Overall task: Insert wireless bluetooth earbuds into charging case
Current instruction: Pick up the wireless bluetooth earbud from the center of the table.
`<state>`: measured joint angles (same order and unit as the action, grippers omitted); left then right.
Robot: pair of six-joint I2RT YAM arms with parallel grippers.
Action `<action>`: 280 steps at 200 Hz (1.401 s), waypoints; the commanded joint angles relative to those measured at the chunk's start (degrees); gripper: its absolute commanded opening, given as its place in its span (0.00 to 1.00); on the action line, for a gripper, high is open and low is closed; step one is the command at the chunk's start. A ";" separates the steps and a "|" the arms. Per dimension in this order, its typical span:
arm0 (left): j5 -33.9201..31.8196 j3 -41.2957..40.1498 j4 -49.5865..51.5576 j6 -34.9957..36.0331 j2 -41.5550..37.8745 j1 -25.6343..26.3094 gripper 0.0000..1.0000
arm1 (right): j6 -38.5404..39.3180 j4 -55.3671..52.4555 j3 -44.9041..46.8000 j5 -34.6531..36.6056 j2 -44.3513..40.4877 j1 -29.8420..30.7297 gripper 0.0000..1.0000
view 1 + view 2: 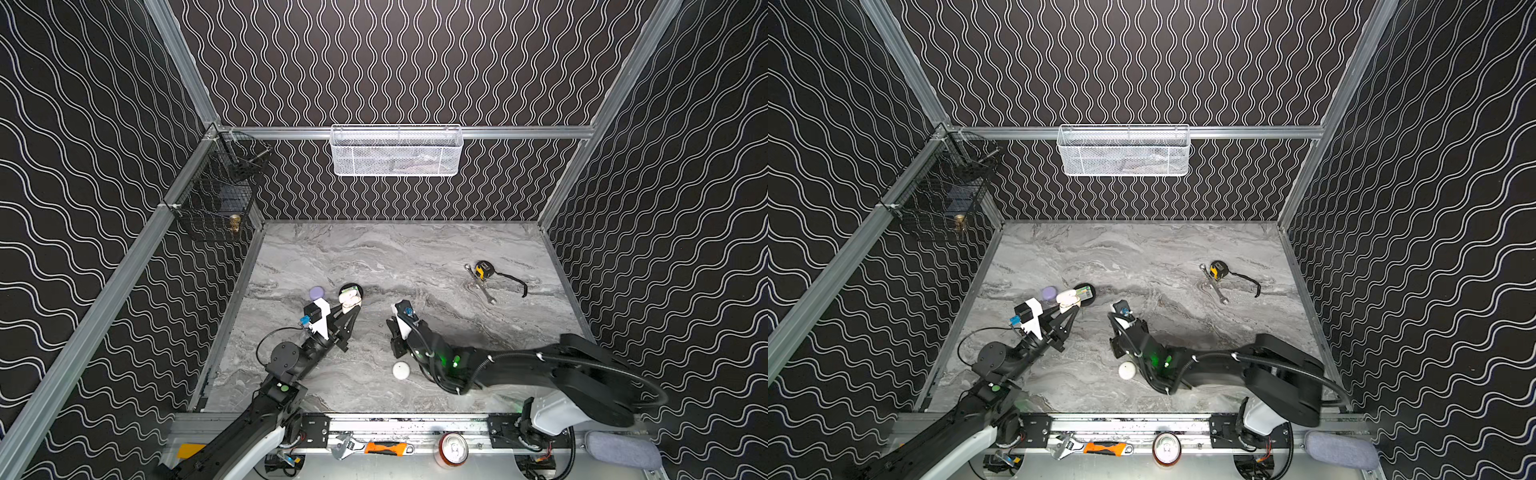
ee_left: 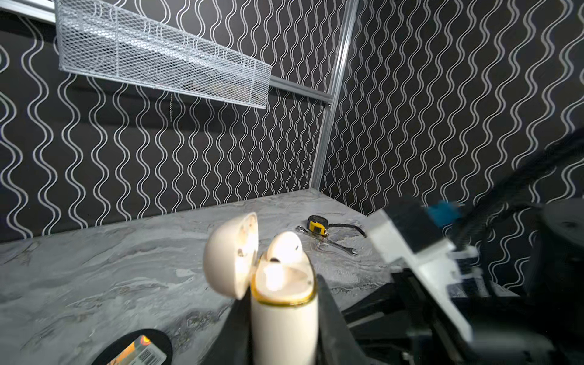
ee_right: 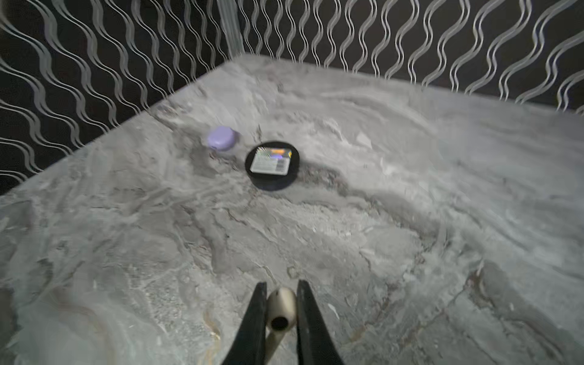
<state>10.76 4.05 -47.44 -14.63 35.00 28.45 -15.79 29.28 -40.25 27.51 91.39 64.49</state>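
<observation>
1. The cream charging case [image 2: 284, 331] is clamped upright in the left pincer [image 2: 281, 303] with its lid swung open, so that the sockets are presented upward for loading
2. A first cream earbud [image 2: 284, 248] is already seated in the case with its glossy head standing proud; the neighbouring socket appears vacant
3. The second cream earbud [image 3: 279, 316] is pinched by the right pincer [image 3: 281, 294] over the worktop [image 3: 410, 189], well apart from the case and judged ready to be carried across
4. It is seen as tiny, smooth and stemmed, with a dark opening at the head
</observation>
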 commanded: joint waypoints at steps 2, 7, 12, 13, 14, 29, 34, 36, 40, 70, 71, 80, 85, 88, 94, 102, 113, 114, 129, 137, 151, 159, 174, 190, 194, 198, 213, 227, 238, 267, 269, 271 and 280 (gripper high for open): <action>-1.34 0.06 0.14 1.27 -0.35 -0.06 0.00 | -7.22 -4.36 -4.47 -5.86 5.54 -2.08 0.18; -1.46 0.08 0.39 1.44 -0.50 -0.13 0.00 | -7.49 -5.55 -5.82 -6.36 7.14 -2.59 0.19; -1.70 0.16 0.88 1.53 -0.70 -0.15 0.00 | -7.85 -7.05 -7.22 -6.91 8.76 -3.21 0.20; -1.70 0.16 0.96 1.53 -0.76 -0.10 0.00 | -7.94 -7.35 -7.65 -7.01 9.09 -3.40 0.19; -1.80 0.16 0.99 1.53 -0.83 -0.08 0.00 | -7.98 -7.68 -8.05 -7.15 9.38 -3.53 0.19; -2.31 0.16 1.79 1.35 -1.24 -0.08 0.00 | -9.11 -11.29 -11.65 -8.87 13.94 -5.62 0.19; -2.05 0.23 1.63 1.34 -1.34 -0.08 0.00 | -9.29 -11.90 -12.43 -9.44 15.11 -6.28 0.18; -2.02 0.18 1.58 1.36 -1.38 -0.13 0.00 | -9.37 -12.10 -12.65 -9.61 15.54 -6.54 0.18; -1.75 0.20 1.48 1.43 -1.38 -0.12 0.00 | -9.57 -12.26 -12.91 -9.90 16.28 -7.09 0.18; -2.17 0.26 2.32 1.82 -1.72 -0.06 0.00 | -9.57 -10.11 -12.36 -11.82 19.60 -9.34 0.20; -2.16 0.26 2.25 1.77 -1.71 -0.10 0.00 | -9.50 -9.90 -12.25 -11.84 19.60 -9.36 0.21; -1.86 0.17 1.57 1.56 -1.44 -0.13 0.00 | -9.00 -8.20 -11.32 -11.78 19.61 -9.37 0.24; -1.68 0.25 1.27 1.67 -1.30 -0.08 0.00 | -8.97 -7.64 -10.79 -11.79 19.83 -9.38 0.25; -1.55 0.25 1.22 1.71 -1.16 -0.07 0.00 | -9.13 -7.49 -10.67 -11.57 19.89 -9.43 0.26; -1.44 0.34 1.21 1.86 -1.15 -0.06 0.00 | -9.36 -7.70 -10.50 -11.15 20.03 -9.47 0.26; -1.66 0.34 1.61 1.98 -1.19 -0.12 0.00 | -9.56 -8.42 -10.64 -10.77 20.02 -9.43 0.26; -2.08 0.26 1.89 1.89 -1.32 -0.10 0.00 | -9.44 -8.99 -10.15 -10.81 19.36 -9.47 0.30; -2.11 0.30 1.86 1.85 -1.33 -0.08 0.00 | -9.44 -8.94 -10.04 -10.76 19.27 -9.47 0.31; -1.56 0.31 1.30 1.93 -1.42 -0.12 0.00 | -9.54 -9.17 -8.90 -9.79 17.71 -9.41 0.45; -1.36 0.42 1.37 2.18 -1.55 -0.08 0.00 | -9.69 -10.33 -8.81 -9.08 16.92 -9.47 0.50; -1.98 0.52 2.90 2.52 -2.32 -0.09 0.00 | -10.74 -15.00 -10.29 -7.46 14.99 -9.46 0.56; -2.21 0.43 3.14 2.45 -2.52 -0.13 0.00 | -11.55 -18.22 -11.69 -6.56 14.38 -9.47 0.60; -1.72 0.38 2.55 2.31 -2.75 -0.14 0.00 | -12.93 -24.08 -14.48 -6.51 13.39 -9.47 0.64; -2.65 0.60 4.06 2.92 -3.70 -0.07 0.00 | -14.21 -29.28 -18.06 -7.89 12.61 -9.47 0.66; -3.23 0.56 4.79 2.99 -3.92 -0.06 0.00 | -14.61 -30.60 -19.22 -8.24 12.57 -9.41 0.66; -3.93 0.50 5.50 2.95 -4.25 -0.12 0.00 | -14.96 -31.77 -20.04 -8.48 12.58 -9.47 0.67; -6.65 0.12 7.03 2.34 -4.92 -0.10 0.00 | -16.52 -35.81 -23.18 -8.86 13.49 -9.33 0.68; -9.45 0.36 9.65 2.58 -5.44 -0.12 0.00 | -18.74 -40.88 -27.00 -8.60 15.54 -9.38 0.67; -12.33 0.86 12.79 2.62 -5.90 -0.10 0.00 | -19.70 -44.34 -29.77 -8.20 16.90 -9.34 0.66; -15.31 -0.70 11.27 1.52 -5.90 -0.13 0.00 | -21.11 -48.77 -34.53 -8.94 22.15 -9.33 0.64; -15.37 -0.71 11.35 1.53 -5.91 -0.12 0.00 | -21.12 -49.02 -34.89 -8.96 22.55 -9.35 0.64; -15.41 -0.71 11.50 1.58 -5.96 -0.12 0.00 | -21.12 -49.24 -35.25 -9.03 22.96 -9.37 0.64; -15.35 -0.33 12.59 2.12 -6.24 -0.09 0.00 | -21.16 -50.73 -36.86 -9.15 24.52 -9.32 0.63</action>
<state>-1.80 3.68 -35.48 -13.10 29.19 28.45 -34.57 -14.15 -73.82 18.61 112.81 55.11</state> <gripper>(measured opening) 0.244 0.641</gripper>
